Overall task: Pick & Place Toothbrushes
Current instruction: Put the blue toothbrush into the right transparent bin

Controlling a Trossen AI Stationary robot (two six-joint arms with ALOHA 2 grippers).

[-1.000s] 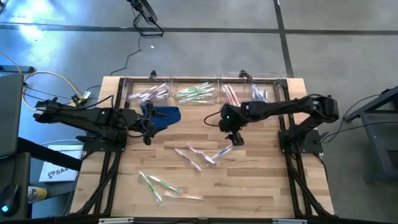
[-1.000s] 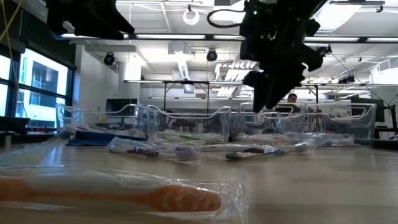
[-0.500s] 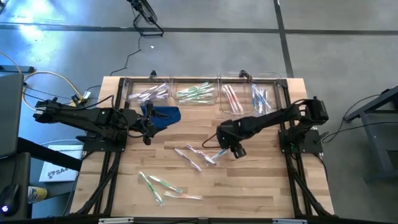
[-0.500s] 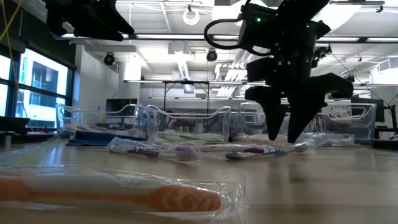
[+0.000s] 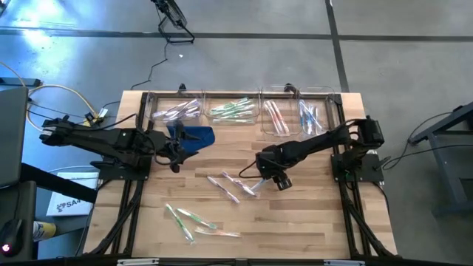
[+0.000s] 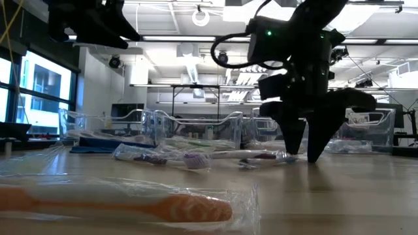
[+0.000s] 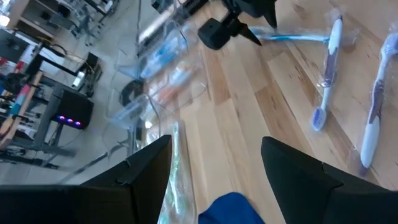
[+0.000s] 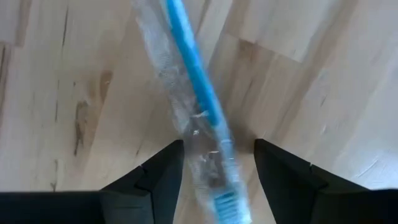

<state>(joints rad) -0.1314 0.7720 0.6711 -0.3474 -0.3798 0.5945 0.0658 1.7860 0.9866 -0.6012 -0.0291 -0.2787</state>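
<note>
Centrally, the right gripper (image 5: 272, 179) is down at the wooden table (image 5: 310, 222) — its dark fingers (image 8: 152, 177) spread wide, straddling a blue-handled toothbrush in clear wrapping (image 8: 198, 106) without clamping it. Other wrapped toothbrushes (image 5: 225, 185) lie loose just beside it; more fill the clear plastic bins (image 5: 236, 111) along the far edge. The left gripper (image 5: 175, 151) waits with fingers apart, empty, above a blue cloth (image 5: 196, 137).
</note>
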